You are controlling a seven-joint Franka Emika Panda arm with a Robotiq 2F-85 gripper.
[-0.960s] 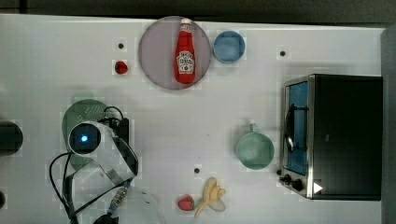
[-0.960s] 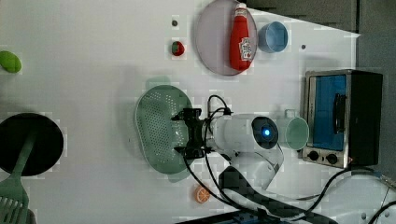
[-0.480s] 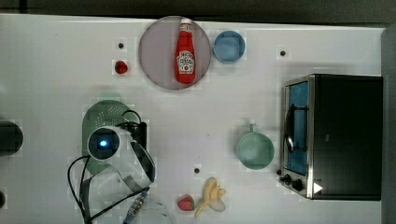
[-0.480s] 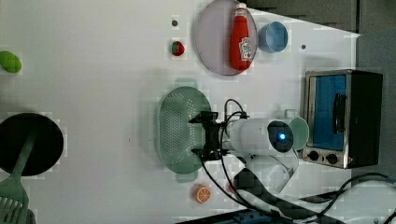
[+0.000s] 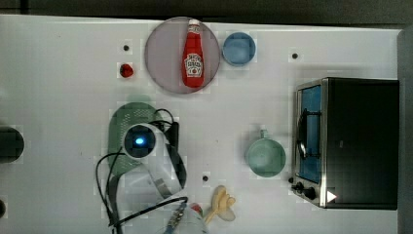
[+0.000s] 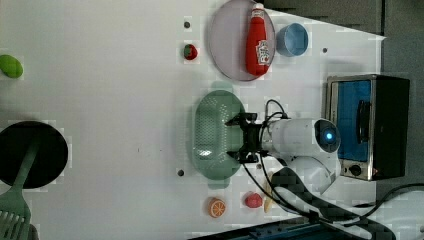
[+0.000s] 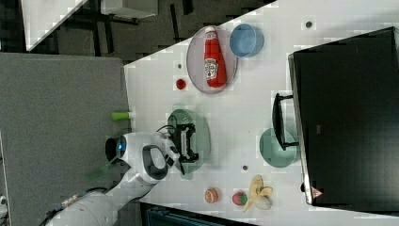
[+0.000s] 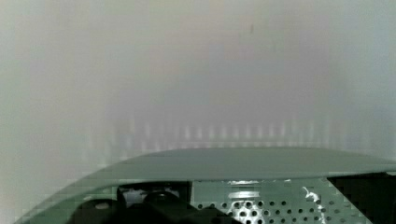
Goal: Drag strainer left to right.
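The gripper (image 6: 243, 137) hangs over the strainer (image 6: 214, 134) with its two fingers (image 6: 235, 121) spread wide, one toward each long end of the basin, and nothing is clamped between them; in the right view the gripper (image 7: 187, 141) sits inside the strainer's (image 7: 200, 123) outline, fingers apart. Whether the tips actually press the perforated floor or rim cannot be told, though the wrist view puts the strainer's (image 8: 261, 163) rim and dotted holes right beneath the camera. The strainer (image 5: 119, 129) lies on the white table (image 5: 63, 97) in the top view's left half, partly under the arm, just below the round plate (image 5: 163, 53) that carries the ketchup bottle (image 5: 194, 54). Toward the top view's right stand the teal mug (image 5: 265, 157) and, beyond it, the toaster oven (image 5: 350, 141); a blue bowl (image 5: 239, 48) sits beside the plate. The drag looks to be underway or about to continue, with most of the travel to the right left to cover. The main risk is that spread fingers merely resting in a light plastic basin could slip over the rim or tip it up instead of pushing it along. The other is the path itself: carried straight across, the strainer would likely meet the mug and shove it into the oven front.
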